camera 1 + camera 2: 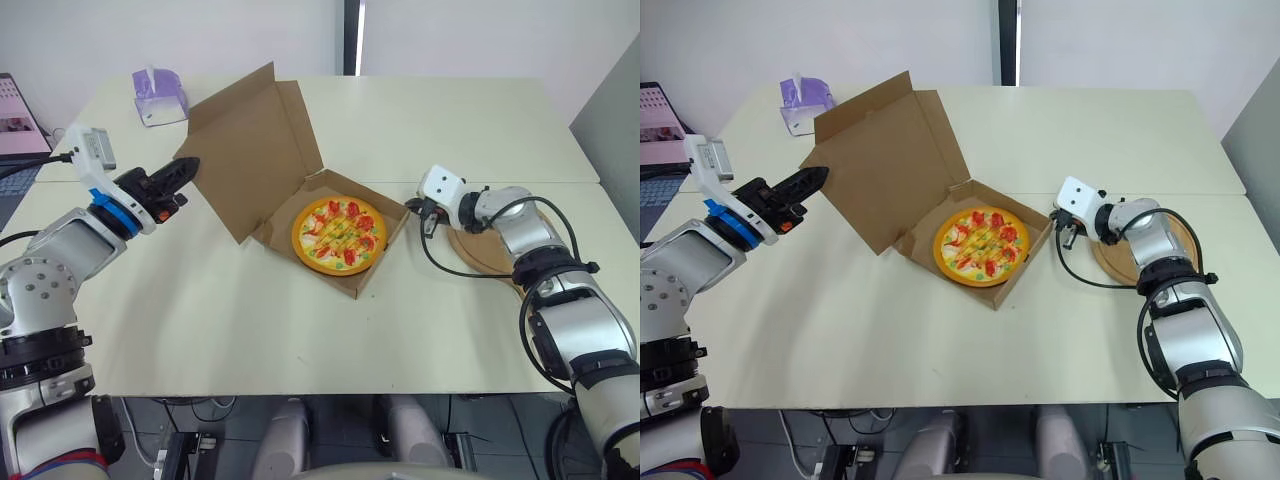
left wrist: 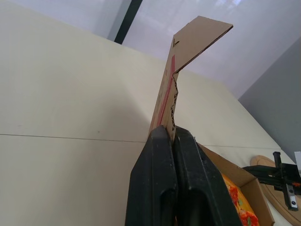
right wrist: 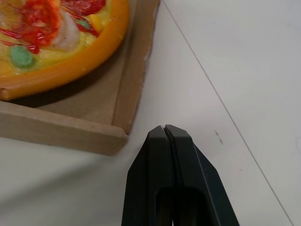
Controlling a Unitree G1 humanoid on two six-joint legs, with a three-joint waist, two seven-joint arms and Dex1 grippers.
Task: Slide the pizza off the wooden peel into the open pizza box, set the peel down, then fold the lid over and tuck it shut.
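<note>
1. Head view: one pizza (image 1: 340, 235) lies in the one open pizza box (image 1: 385, 257) at mid-counter (image 1: 250, 330). The single wooden peel (image 1: 478, 252) rests empty near the counter's right edge, so only the closing seems left.
2. Left wrist view: the left gripper (image 2: 171, 129) has its jaws clenched on the raised lid (image 2: 195, 35), apparently to fold it over.
3. Right wrist view: the right gripper (image 3: 164, 128), jaws pressed together on nothing, sits just beside a box corner.
</note>
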